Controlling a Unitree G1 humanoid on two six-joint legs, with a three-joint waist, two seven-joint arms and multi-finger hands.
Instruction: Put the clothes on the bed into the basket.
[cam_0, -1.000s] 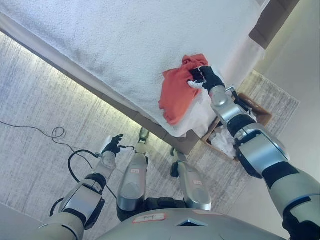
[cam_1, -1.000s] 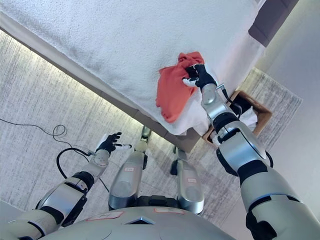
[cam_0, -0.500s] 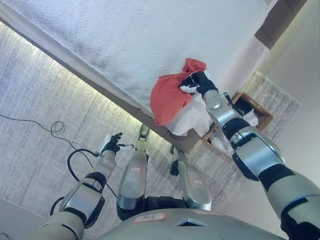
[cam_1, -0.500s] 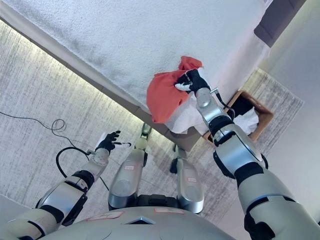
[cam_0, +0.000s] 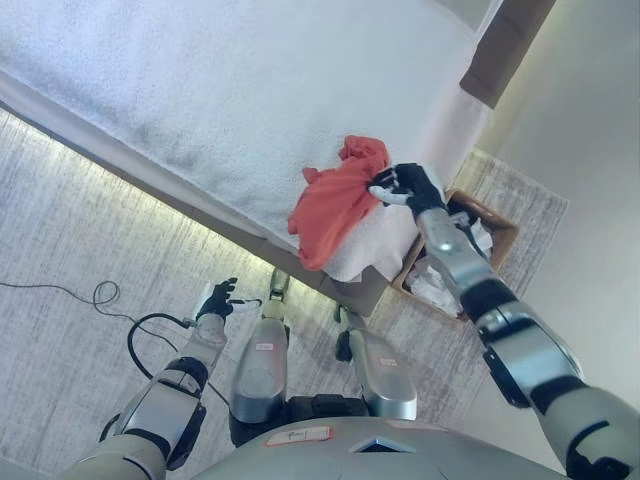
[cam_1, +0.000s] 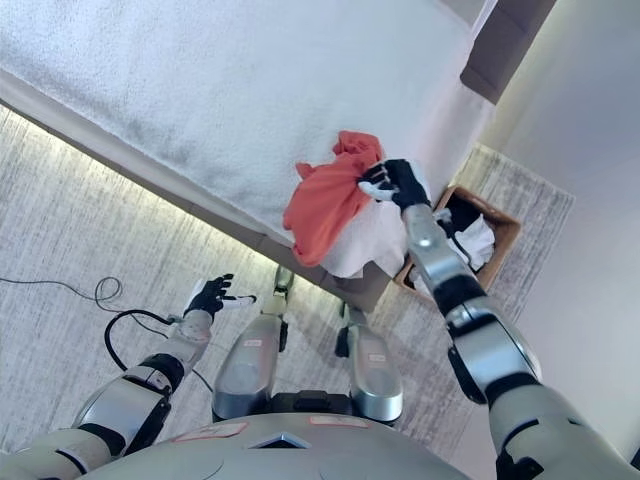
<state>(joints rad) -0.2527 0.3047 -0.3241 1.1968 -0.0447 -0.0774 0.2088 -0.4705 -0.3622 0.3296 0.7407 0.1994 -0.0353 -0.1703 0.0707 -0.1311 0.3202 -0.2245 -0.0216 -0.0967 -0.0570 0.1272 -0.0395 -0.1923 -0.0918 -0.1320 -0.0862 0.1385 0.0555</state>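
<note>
An orange-red garment (cam_0: 335, 203) hangs bunched over the near corner of the white bed (cam_0: 220, 90). My right hand (cam_0: 408, 186) is shut on the garment's right side and holds it up just above the bed's edge. A brown basket (cam_0: 497, 232) with white clothes in it stands on the floor to the right of the bed corner, below my right arm. My left hand (cam_0: 218, 298) hangs low over the carpet, fingers relaxed, holding nothing.
A white bed cover drapes down at the bed corner (cam_0: 375, 250). A dark part of the bed frame (cam_0: 505, 45) is at the top right. Grey patterned carpet (cam_0: 70, 230) lies in front of the bed, and pale bare floor is on the right.
My right hand has lifted the orange-red garment off the bed and drawn it toward the bed's edge. The camera has shifted, so the bed and basket sit differently in view.
</note>
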